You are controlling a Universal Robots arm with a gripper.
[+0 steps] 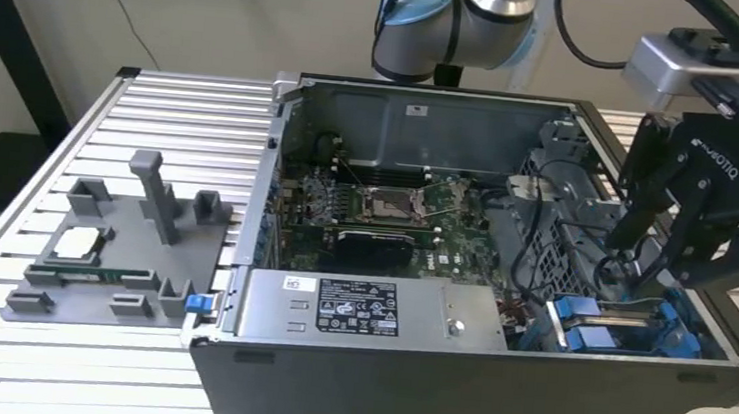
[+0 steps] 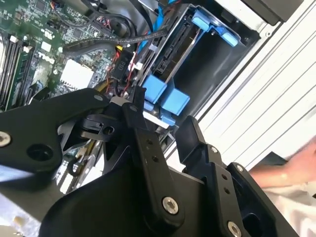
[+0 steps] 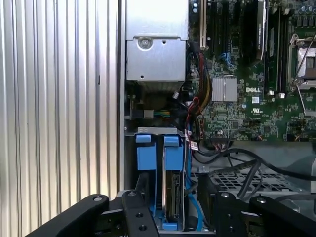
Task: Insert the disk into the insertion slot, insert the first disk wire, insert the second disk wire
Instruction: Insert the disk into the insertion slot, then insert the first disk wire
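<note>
The disk (image 3: 173,197), silver-grey in a blue carrier, sits upright inside the insertion slot (image 3: 148,131), a grey cage with blue tabs (image 3: 174,157) at the case's front corner. In the exterior view that cage (image 1: 607,323) lies directly below my gripper (image 1: 645,266). In both wrist views the gripper (image 3: 178,217) (image 2: 163,123) is open, one black finger on each side of the disk and apart from it, holding nothing. A blue cable (image 3: 193,200) runs beside the disk. A black connector on red and black wires (image 2: 123,61) hangs loose next to the cage.
The open computer case holds a labelled power-supply box (image 1: 361,307) and a green motherboard with its CPU socket (image 1: 390,204). Black cables (image 3: 247,163) cross next to the cage. A grey fixture (image 1: 112,245) stands on the ribbed table at the exterior view's left. A hand (image 2: 286,173) shows beside the case.
</note>
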